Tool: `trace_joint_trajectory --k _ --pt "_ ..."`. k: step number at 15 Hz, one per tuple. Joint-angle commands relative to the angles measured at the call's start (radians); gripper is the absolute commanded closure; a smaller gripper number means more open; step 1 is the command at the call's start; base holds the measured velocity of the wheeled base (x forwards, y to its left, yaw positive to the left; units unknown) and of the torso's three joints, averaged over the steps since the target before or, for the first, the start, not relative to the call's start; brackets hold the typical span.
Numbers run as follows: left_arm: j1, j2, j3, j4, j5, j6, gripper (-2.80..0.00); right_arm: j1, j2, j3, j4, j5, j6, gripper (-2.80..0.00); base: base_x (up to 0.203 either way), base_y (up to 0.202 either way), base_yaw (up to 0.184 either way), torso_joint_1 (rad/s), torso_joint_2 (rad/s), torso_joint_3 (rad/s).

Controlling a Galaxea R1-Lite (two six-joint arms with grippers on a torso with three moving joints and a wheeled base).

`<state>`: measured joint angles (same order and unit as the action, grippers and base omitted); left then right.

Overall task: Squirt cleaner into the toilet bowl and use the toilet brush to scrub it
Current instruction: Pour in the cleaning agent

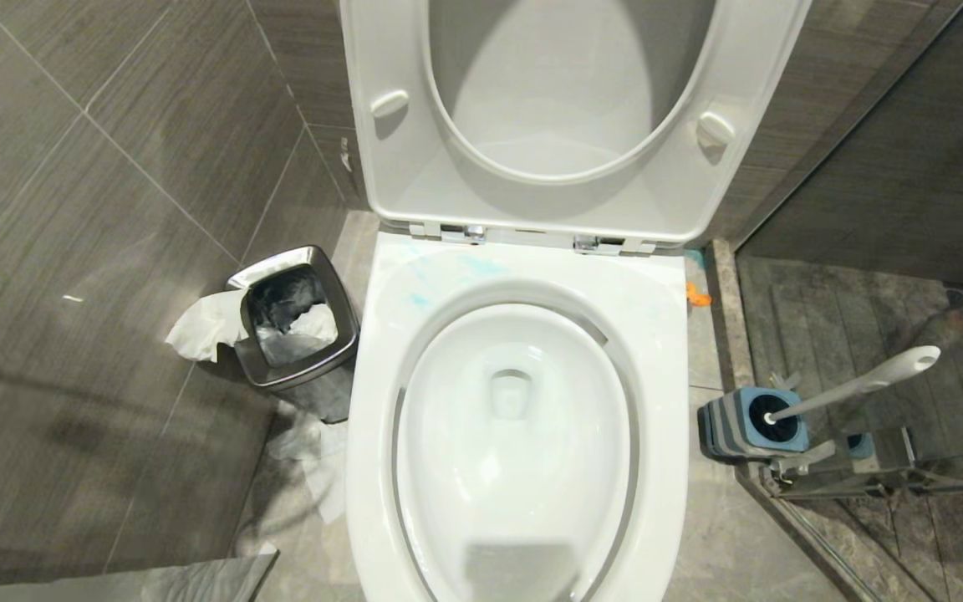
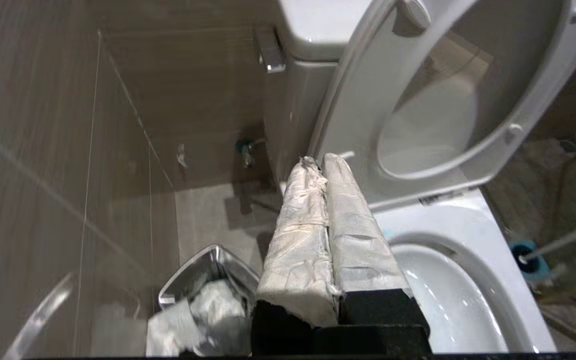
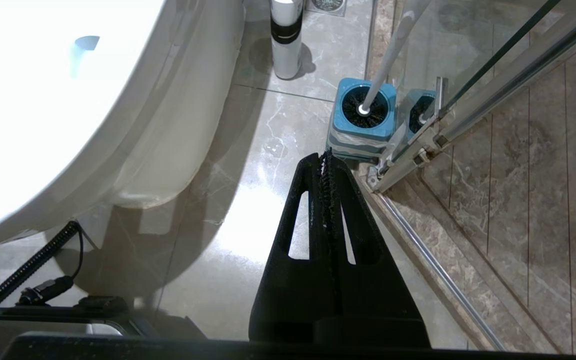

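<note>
White ceramic fills the head view: the toilet bowl (image 1: 515, 435) sits dead centre with seat and lid up, faint blue streaks on the far left of its rim, and neither arm in sight. Off to the right, the toilet brush (image 1: 858, 383) leans in its blue holder (image 1: 753, 422) against the glass shower door, while the steel bin (image 1: 298, 322) stuffed with paper stands on the left. An orange fleck (image 1: 697, 294) shows behind the bowl on the right, possibly the cleaner's cap, too small to tell. Over to the left wrist view: the left gripper (image 2: 325, 162), fingers wrapped in pale cloth, is clenched on nothing, hanging above the gap between bin and bowl, and here alone you see the cistern and flush lever. Right wrist view now: the right gripper (image 3: 324, 156) is pressed tight and empty, well above the floor with the holder beyond its tips, and only here does a white-and-black canister (image 3: 286, 37) appear, standing beyond the bowl. Risk ahead: the brush handle leans right at the glass, so a careless grab could knock the holder over or strike the door.
</note>
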<state>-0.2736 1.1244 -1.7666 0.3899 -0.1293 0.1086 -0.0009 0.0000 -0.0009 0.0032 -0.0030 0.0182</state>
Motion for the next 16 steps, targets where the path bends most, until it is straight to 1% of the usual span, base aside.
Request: trace_joint_trajectory --k 1,2,3,4,5,7,9,10,13,15,16 --pt "0.036 -0.144 0.019 0.103 -0.014 -0.031 0.00 0.000 0.000 -0.001 0.000 0.000 0.000 0.00 0.000 0.000 0.000 0.000 0.00 0.000" --pt "0.094 -0.192 0.043 0.126 -0.051 -0.054 0.00 0.001 0.001 0.000 0.000 0.000 0.000 0.00 0.000 0.000 0.000 0.000 0.00 0.000" --pt "0.163 -0.250 0.078 0.139 -0.117 -0.076 0.00 0.001 0.001 0.000 0.000 0.000 0.000 0.00 0.000 0.000 0.000 0.000 0.00 0.000" --pt "0.216 -0.319 0.140 0.148 -0.180 -0.094 0.00 0.000 0.001 -0.001 0.000 0.000 0.000 0.00 0.000 0.000 0.000 0.000 0.00 0.000" --pt "0.240 -0.394 0.227 0.152 -0.212 -0.103 0.00 0.000 0.002 0.000 0.000 0.000 0.000 0.00 0.000 0.000 0.000 0.000 0.00 0.000" --pt "0.265 -0.543 0.399 0.153 -0.242 -0.113 0.00 -0.001 0.002 0.000 0.000 0.000 0.000 0.00 0.000 0.000 0.000 0.000 0.00 0.000" --pt "0.278 -0.669 0.544 0.153 -0.254 -0.114 0.00 0.000 0.001 0.000 0.000 0.000 0.000 0.00 0.000 0.000 0.000 0.000 0.00 0.000" --pt "0.281 -0.728 0.604 0.153 -0.247 -0.111 0.00 0.000 0.002 0.000 0.000 -0.001 0.000 0.00 0.000 0.000 0.000 0.000 0.00 0.000" --pt "0.291 -0.875 0.765 0.150 -0.193 -0.102 0.00 -0.001 0.002 -0.001 0.000 0.000 0.000 0.00 0.000 0.000 0.000 0.000 0.00 0.000" --pt "0.283 -0.962 0.883 0.130 -0.168 -0.062 0.00 -0.001 0.002 -0.001 0.000 0.000 0.000 0.00 0.000 0.000 0.000 0.000 0.00 0.000" --pt "0.280 -1.007 0.949 0.108 -0.143 -0.044 0.00 0.001 0.002 -0.001 0.000 0.000 0.000 0.00 0.000 0.000 0.000 0.000 0.00 0.000"
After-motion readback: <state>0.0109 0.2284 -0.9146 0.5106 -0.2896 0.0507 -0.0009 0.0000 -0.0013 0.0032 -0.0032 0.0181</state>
